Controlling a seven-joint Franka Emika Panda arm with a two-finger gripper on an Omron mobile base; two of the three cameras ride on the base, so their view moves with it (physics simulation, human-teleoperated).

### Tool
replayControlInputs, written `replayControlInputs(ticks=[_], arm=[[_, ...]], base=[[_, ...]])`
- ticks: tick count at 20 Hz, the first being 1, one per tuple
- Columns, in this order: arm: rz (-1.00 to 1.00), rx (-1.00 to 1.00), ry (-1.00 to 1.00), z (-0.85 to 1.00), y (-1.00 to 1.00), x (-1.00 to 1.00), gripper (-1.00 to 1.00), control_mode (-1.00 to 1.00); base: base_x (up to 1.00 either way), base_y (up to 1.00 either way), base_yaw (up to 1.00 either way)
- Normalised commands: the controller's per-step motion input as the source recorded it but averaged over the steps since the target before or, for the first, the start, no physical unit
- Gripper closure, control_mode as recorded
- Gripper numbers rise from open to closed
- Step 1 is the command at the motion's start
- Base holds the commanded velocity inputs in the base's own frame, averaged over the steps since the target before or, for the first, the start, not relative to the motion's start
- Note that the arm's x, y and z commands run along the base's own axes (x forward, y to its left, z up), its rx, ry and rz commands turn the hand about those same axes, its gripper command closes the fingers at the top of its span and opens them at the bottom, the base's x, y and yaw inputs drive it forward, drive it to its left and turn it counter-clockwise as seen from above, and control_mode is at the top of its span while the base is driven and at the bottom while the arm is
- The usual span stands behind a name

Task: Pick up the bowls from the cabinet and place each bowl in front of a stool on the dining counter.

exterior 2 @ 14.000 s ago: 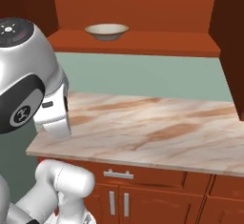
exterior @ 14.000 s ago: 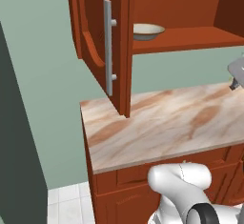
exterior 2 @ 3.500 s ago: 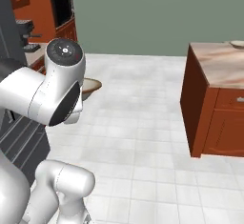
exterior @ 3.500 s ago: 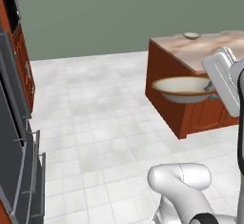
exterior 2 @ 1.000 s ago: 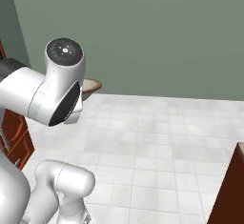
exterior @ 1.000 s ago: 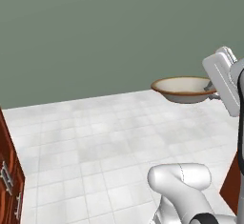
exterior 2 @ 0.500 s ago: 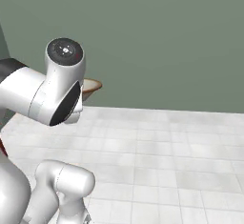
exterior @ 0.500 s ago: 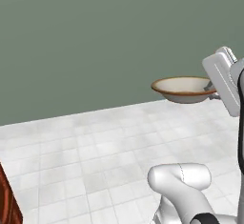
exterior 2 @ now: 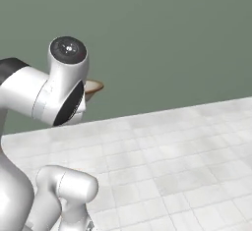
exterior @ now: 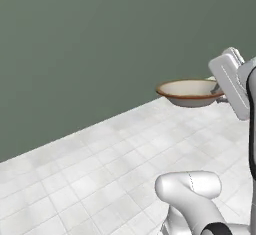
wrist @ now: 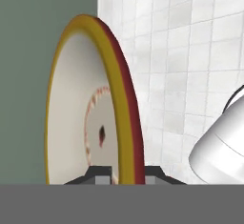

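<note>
- A wide, shallow bowl [exterior: 189,92] is held up in the air, well above a floor of pale grey-white tiles [exterior: 100,174], with a plain dull green wall [exterior: 90,44] behind it.
- From the left base view the bowl sits level, its cream inside facing up, a thin brown rim running round the top and a darker brown band on its outer side.
- From the right base view only a sliver of the bowl [exterior 2: 93,87] pokes out from behind the white arm.
- In the hand view the bowl [wrist: 93,108] appears edge-on: a yellowish lip, a reddish-brown outer band, a cream inside with a faint speckled ring.
- The hand [wrist: 123,173] is clenched on the bowl's rim, one dark fingertip on each side of the edge.
</note>
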Motion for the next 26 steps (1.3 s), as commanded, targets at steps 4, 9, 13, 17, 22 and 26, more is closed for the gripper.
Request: replayControlInputs(ticks=[4, 9, 13, 17, 22, 26], arm=[[0.0, 0.0, 0.0, 0.0, 0.0, 0.0, 1.0, 1.0], [0.0, 0.0, 0.0, 0.0, 0.0, 0.0, 1.0, 1.0], [0.0, 0.0, 0.0, 0.0, 0.0, 0.0, 1.0, 1.0], [0.0, 0.0, 0.0, 0.0, 0.0, 0.0, 1.0, 1.0], [0.0, 0.0, 0.0, 0.0, 0.0, 0.0, 1.0, 1.0], [0.0, 0.0, 0.0, 0.0, 0.0, 0.0, 1.0, 1.0]], base=[[0.46, 0.54, -0.8], [0.49, 0.57, -0.8], [0.52, 0.82, -0.72], [0.49, 0.98, -0.64], [0.43, 1.0, -0.61], [0.34, 1.0, -0.59]])
